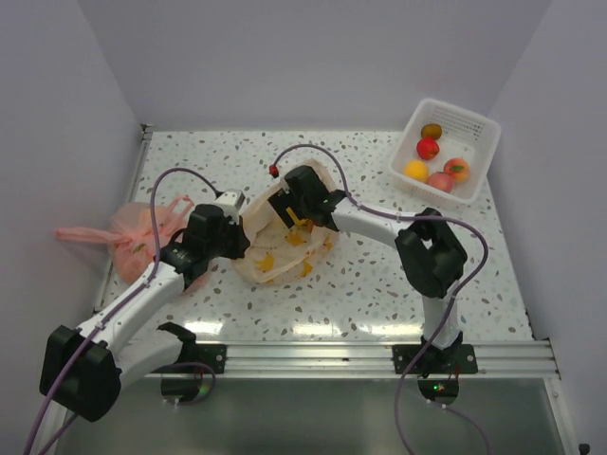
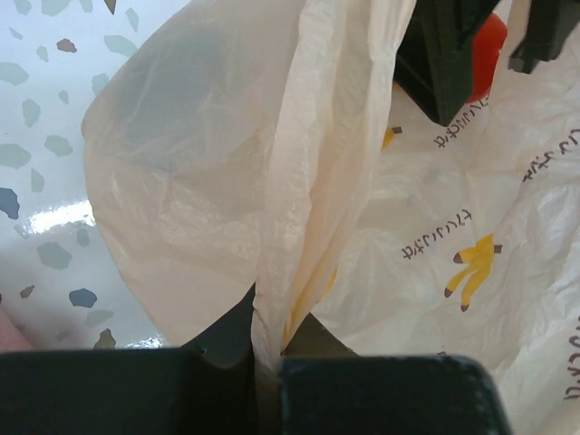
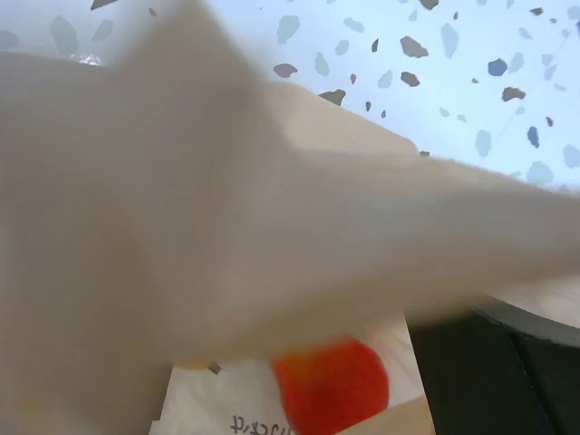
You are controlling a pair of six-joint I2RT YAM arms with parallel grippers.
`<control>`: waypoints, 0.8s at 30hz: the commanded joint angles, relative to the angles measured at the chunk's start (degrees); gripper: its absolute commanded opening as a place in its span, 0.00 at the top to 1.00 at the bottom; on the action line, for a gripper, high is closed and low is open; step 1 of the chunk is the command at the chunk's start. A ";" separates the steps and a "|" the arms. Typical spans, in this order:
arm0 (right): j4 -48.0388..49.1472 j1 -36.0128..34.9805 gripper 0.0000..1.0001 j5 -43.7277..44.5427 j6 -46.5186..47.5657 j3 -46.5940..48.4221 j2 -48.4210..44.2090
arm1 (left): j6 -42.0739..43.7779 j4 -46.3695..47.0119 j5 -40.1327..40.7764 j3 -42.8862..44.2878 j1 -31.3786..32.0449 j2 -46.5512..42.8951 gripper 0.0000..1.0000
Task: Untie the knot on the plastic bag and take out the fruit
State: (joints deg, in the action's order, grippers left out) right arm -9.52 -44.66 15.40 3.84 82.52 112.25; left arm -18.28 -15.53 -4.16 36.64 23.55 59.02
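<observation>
Nearest the top camera, the left arm and right arm rise from the near edge of the tabletop. I find the bag lying mid-tabletop between the two claws, yellow marks showing. The left claw is at the bag's left edge; the right claw hangs over its far part. A pink bag sits at the left edge, beside the left arm. A basket in the far right corner holds fruit, well apart from the bag.

Left wrist view: the left claw is clenched on a raised fold of the bag, the film pinched upright between its fingers. Past the fold the film lies crumpled, with a banana print and lettering. At top right the right claw's dark fingers stand spread, with a red fruit showing between them. I cannot tell whether either finger touches it.

Right wrist view: blurred bag film close to the lens fills most of the picture. The red fruit shows at the bottom edge against printed film. One dark finger stands at lower right, beside the fruit and not pressed to it. I record the right claw as released. Speckled tabletop shows along the top.
</observation>
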 commanded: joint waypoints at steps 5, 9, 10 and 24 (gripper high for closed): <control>3.81 0.98 0.01 -4.85 -1.73 2.29 5.79 | 1.58 1.55 -1.28 -0.08 -0.44 0.65 1.00; 6.79 0.98 0.09 -5.99 -1.90 0.11 5.97 | 1.58 1.55 -1.29 -0.17 -0.35 0.74 1.00; 7.66 1.07 0.14 -6.60 -1.99 -0.60 5.44 | 1.58 1.55 -1.20 -0.17 -0.43 0.74 1.00; 13.39 0.98 0.89 -10.47 -5.50 -11.15 -6.07 | 1.50 1.29 -0.14 -0.08 -0.44 0.65 1.00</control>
State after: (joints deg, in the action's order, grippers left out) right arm 0.54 -43.81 7.33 0.64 72.93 111.15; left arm -18.20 -15.55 -4.49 36.64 23.55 59.88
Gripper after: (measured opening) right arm 0.703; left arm 0.029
